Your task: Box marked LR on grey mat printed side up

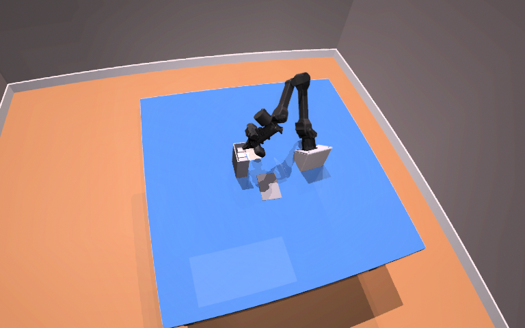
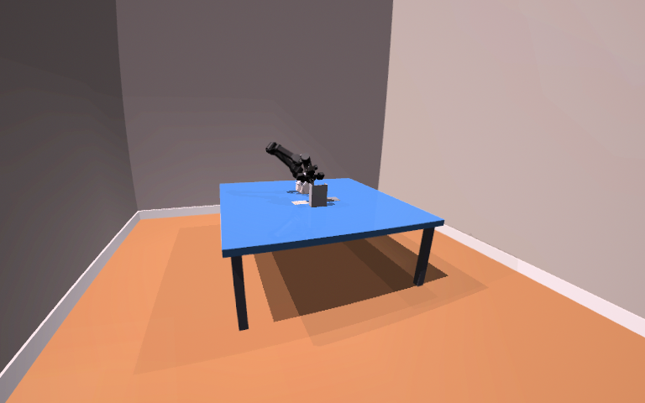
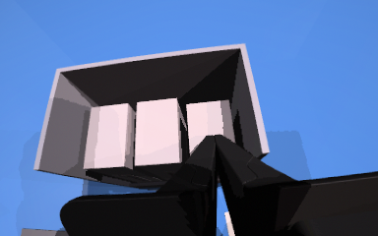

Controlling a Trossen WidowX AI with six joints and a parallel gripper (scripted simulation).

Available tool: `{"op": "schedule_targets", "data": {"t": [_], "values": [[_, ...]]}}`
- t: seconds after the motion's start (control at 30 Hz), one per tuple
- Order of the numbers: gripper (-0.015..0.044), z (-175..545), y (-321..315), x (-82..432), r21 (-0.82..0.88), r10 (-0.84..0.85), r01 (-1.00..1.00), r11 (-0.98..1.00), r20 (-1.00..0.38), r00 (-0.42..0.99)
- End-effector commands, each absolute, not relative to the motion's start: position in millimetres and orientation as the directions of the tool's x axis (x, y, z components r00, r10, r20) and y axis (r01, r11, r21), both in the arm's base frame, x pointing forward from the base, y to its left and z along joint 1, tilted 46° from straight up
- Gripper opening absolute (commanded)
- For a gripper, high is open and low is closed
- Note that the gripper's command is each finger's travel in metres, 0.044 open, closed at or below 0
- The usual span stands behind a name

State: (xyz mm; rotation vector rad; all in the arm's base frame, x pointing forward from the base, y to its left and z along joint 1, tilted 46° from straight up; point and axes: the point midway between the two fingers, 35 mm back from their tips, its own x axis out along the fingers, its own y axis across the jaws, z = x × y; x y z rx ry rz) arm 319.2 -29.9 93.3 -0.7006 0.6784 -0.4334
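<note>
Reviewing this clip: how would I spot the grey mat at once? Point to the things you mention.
On the blue tabletop (image 1: 217,216) (image 2: 266,223), find the open grey bin (image 1: 240,168) (image 2: 317,196). The flat grey rectangular mat (image 1: 272,191) lies beside it in the top view. Unlike the tall-walled bin, it has no walls, and shadow darkens part of it.
</note>
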Motion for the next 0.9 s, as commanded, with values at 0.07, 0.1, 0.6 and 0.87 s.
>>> {"op": "schedule_targets", "data": {"t": [0.07,0.1,0.6,0.87], "values": [[0.0,90,-31,314,-0.711,-0.576,0.139,0.689,-0.423,0.699],[0.0,90,-31,313,-0.711,-0.576,0.139,0.689,-0.423,0.699],[0.0,89,-31,306,-0.711,-0.576,0.138,0.689,-0.423,0.699],[0.0,88,-31,302,-0.711,-0.576,0.138,0.689,-0.423,0.699]]}}
